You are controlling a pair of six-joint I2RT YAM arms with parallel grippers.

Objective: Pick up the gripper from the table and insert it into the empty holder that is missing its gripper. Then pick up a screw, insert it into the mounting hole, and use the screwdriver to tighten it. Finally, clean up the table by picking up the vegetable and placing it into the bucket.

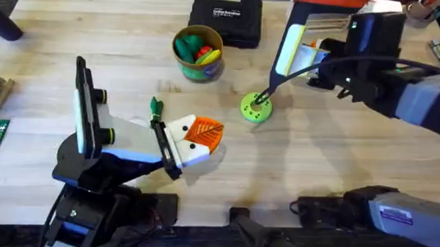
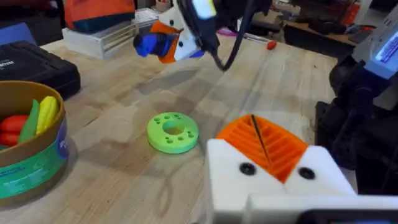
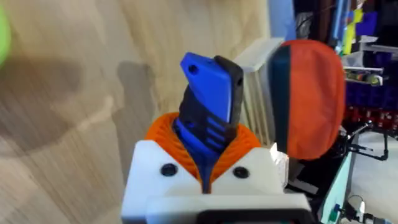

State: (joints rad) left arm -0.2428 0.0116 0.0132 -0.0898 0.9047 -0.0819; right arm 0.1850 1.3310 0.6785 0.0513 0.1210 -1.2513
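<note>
The bench (image 1: 328,168) of light planks is seen carrying everything. The black case (image 1: 225,19) is set at 12 o'clock near the far edge. The right end effector (image 3: 208,158) is clamped on the screwdriver (image 3: 210,106), whose blue body is gripped between the orange pads; in the overhead view the arm's thin cable reaches down to the green disc (image 1: 256,108) near the bench's centre. The left end effector (image 2: 264,146) is held low at 8 o'clock, its orange pads pressed together with nothing clearly between them. The bucket (image 1: 197,54) is placed at 11 o'clock from the disc, just in front of the case, and coloured toy pieces are held inside it. The vegetable (image 1: 156,106) is found on the bench beside the left arm, at 9 o'clock from the disc.
</note>
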